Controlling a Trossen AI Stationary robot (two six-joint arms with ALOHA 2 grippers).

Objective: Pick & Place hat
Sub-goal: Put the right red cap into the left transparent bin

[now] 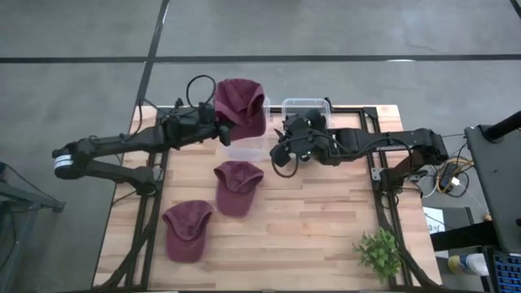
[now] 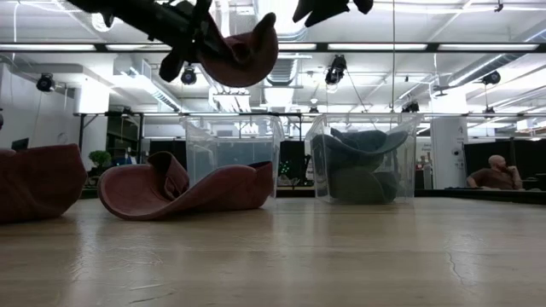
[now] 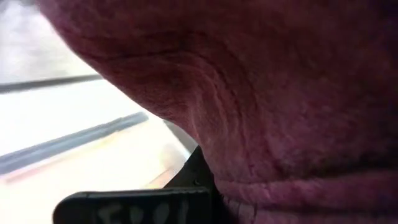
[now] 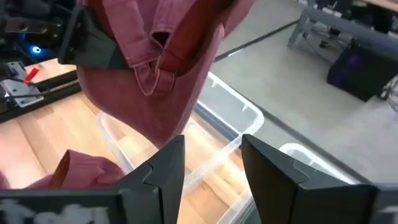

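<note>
My left gripper [image 1: 218, 129] is shut on a maroon hat [image 1: 242, 106], raised over the left clear bin [image 1: 244, 145]. The low view shows that hat [image 2: 243, 55] high above the table, and it fills the left wrist view [image 3: 249, 93]. My right gripper [image 4: 211, 168] is open and empty, hovering just right of the left bin [image 4: 224, 143] and facing the held hat [image 4: 161, 62]. Two more maroon hats [image 1: 236, 185] [image 1: 187, 229] lie on the wood nearer the front. My left gripper grips the maroon hat at its left-hand side [image 4: 118, 56], coming in roughly level from the table's left. The hat is lifted clear and sags below and beyond the fingers, with its back strap [image 4: 155, 71] and inner side turned toward the right arm. The cloth hides the pinch itself.
A second clear bin [image 1: 308, 110] stands right of the first and holds dark hats [image 2: 358, 166]. A small green plant [image 1: 378, 248] sits at the near right corner. A person [image 2: 493, 172] sits far behind the table. Bare wood lies right of the two hats.
</note>
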